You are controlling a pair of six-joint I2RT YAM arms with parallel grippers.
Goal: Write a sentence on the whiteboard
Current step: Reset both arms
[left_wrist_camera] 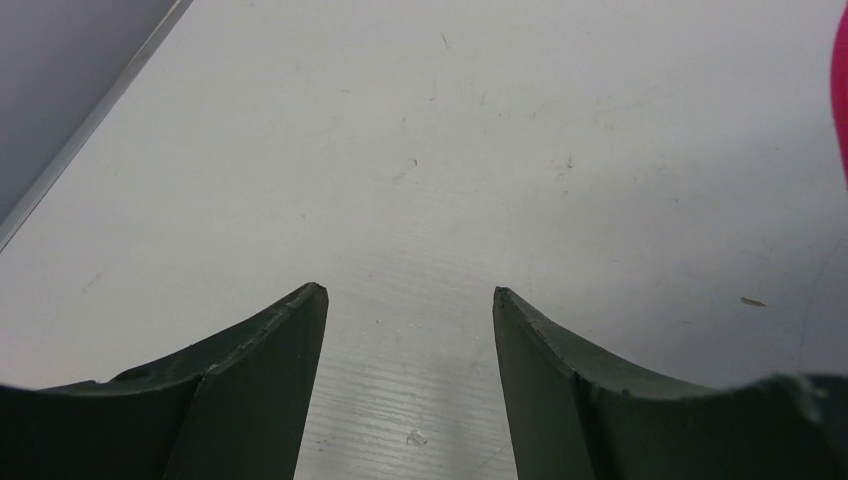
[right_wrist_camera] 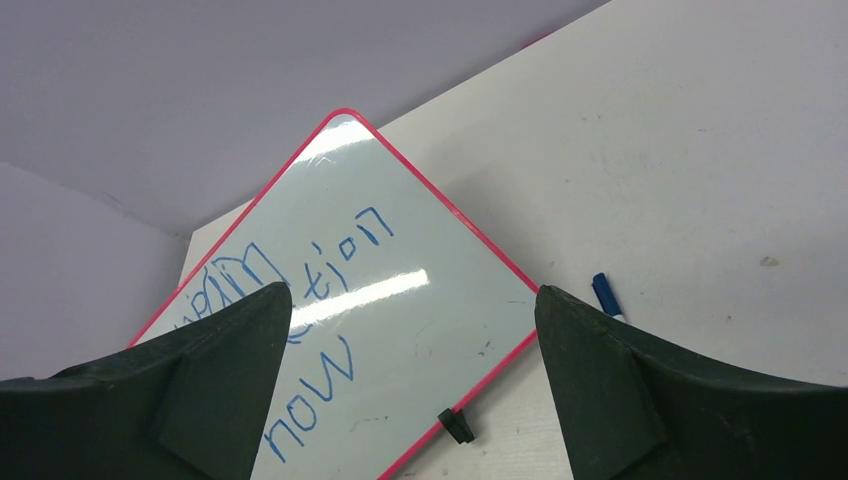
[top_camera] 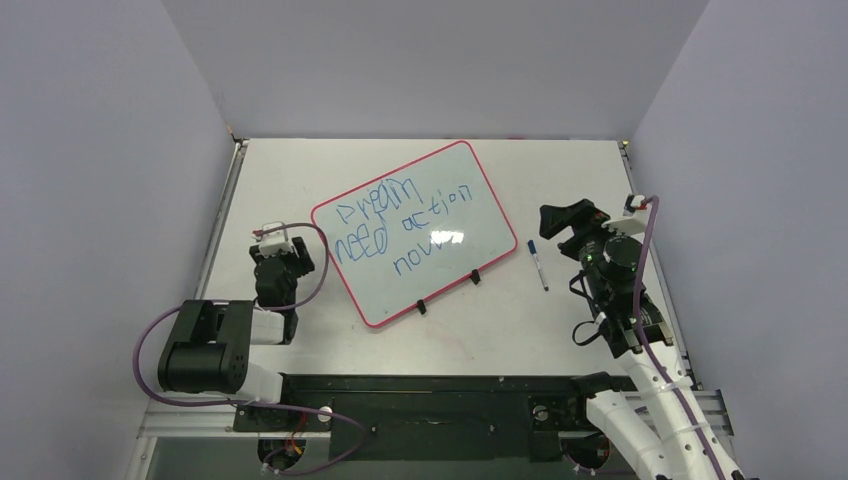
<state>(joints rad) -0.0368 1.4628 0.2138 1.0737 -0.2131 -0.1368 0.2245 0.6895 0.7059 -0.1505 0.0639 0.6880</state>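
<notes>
the whiteboard (top_camera: 415, 235) lies flat and askew mid-table, two black clips (top_camera: 474, 277) on its near edge; the sentence (top_camera: 400, 225) — "dream need action now" in wobbly blue — fills three rows, so the writing looks done; the board reads as thin, stiff and light, with a glossy face, and would likely slide on the table (top_camera: 560, 180) under a push; best held at the red rim or a bare corner, since the ink would probably smear; a marker (top_camera: 538, 265) lies just right of it; left pincer (left_wrist_camera: 410, 292) spread, empty, over bare table; right pincer (right_wrist_camera: 412, 290) spread, empty, looking over the board's right side; the table is white and scuffed, with pale grey walls on three sides.
</notes>
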